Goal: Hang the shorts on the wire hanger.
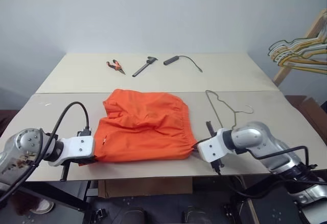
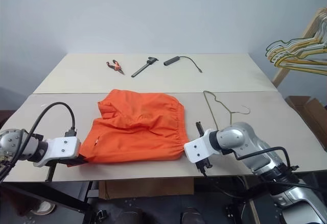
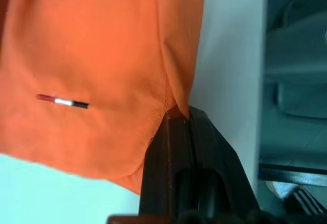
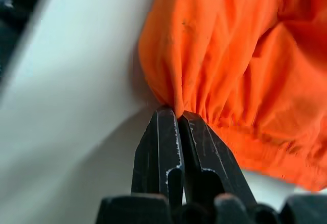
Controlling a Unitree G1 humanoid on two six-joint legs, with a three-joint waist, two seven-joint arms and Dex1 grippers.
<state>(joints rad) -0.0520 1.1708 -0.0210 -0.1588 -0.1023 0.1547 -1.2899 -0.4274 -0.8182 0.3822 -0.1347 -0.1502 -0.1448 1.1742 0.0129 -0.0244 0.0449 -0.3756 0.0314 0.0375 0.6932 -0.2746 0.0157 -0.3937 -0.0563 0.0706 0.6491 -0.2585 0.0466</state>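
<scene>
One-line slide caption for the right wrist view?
Right gripper shut on the gathered waistband corner of the orange shorts, just above the table.

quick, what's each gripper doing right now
left gripper: shut on the shorts, at a corner.
right gripper: shut on the shorts' gathered waistband.

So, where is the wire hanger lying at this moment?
In the left eye view, the wire hanger lies flat on the table, just right of the orange shorts and beyond the right end effector.
</scene>
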